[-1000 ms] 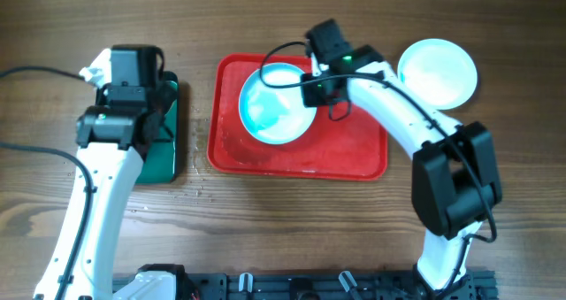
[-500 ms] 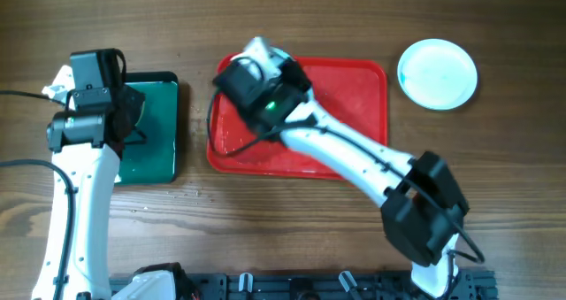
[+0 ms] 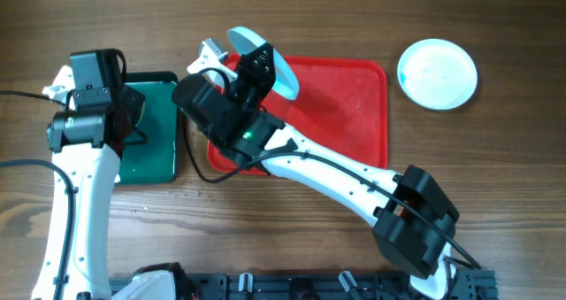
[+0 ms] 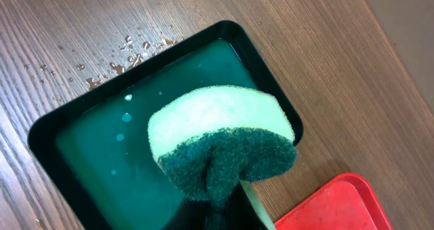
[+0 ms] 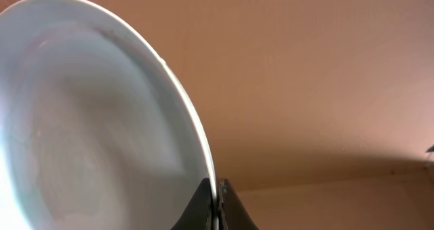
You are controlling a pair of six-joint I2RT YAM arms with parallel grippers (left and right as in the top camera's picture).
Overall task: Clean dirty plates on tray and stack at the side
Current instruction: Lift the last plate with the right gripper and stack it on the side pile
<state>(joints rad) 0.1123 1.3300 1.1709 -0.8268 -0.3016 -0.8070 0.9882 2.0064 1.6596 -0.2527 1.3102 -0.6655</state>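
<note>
Within the last second the right claw [image 3: 252,67] has lifted the held plate [image 3: 285,77] off the red tray [image 3: 354,114] and tipped it on edge, clamped on its rim. The tray below is now bare. Beside it the left claw [image 4: 227,206], closed on a green sponge [image 4: 220,145], waits, so carrying the plate right, toward the other plate, appears next. A second plate [image 3: 437,73] lies on the bench [image 3: 495,176], far right. No writing is legible.

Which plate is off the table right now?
The plate held by the right gripper, tilted on edge above the tray's left end. The other plate lies flat on the table, right of the tray.
</note>
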